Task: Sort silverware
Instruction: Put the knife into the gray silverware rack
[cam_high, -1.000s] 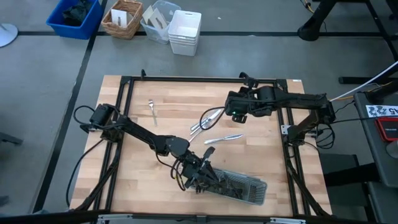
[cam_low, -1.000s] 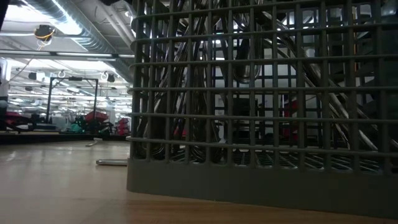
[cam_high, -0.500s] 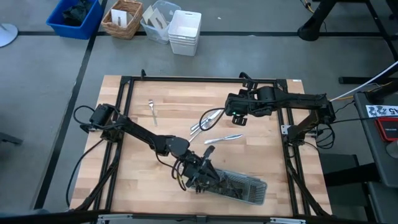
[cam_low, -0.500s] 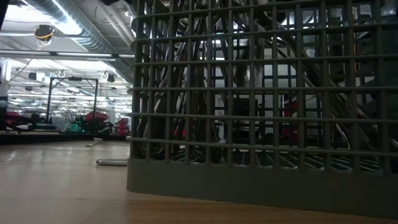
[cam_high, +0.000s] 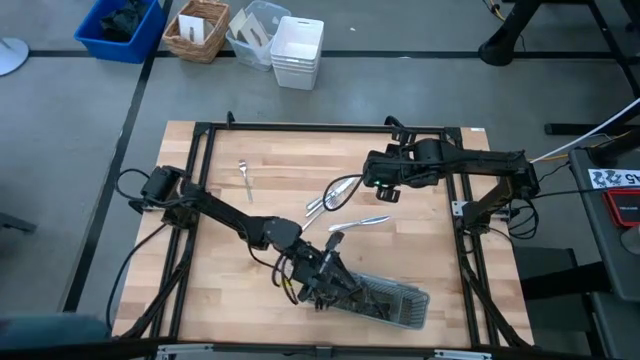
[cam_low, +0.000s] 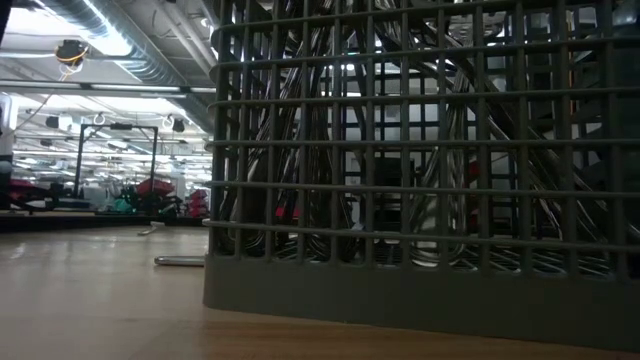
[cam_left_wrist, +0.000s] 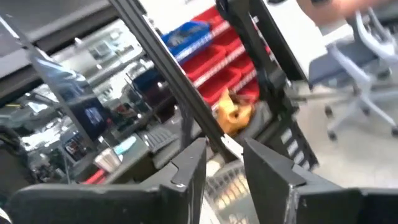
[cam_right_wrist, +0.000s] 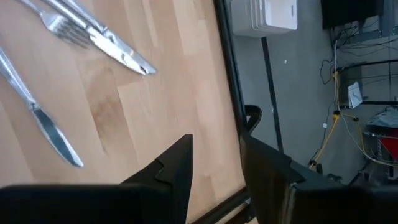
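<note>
Now parted over the mesh tray (cam_high: 385, 300), left pincer (cam_high: 325, 282) (right pincer (cam_high: 372, 187) gaping too, farther off) could snag standing silverware (cam_high: 352, 290), tipping it.

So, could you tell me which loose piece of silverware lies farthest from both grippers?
The small fork lying alone toward the table's far left; the other loose pieces cluster beside the right gripper.
</note>
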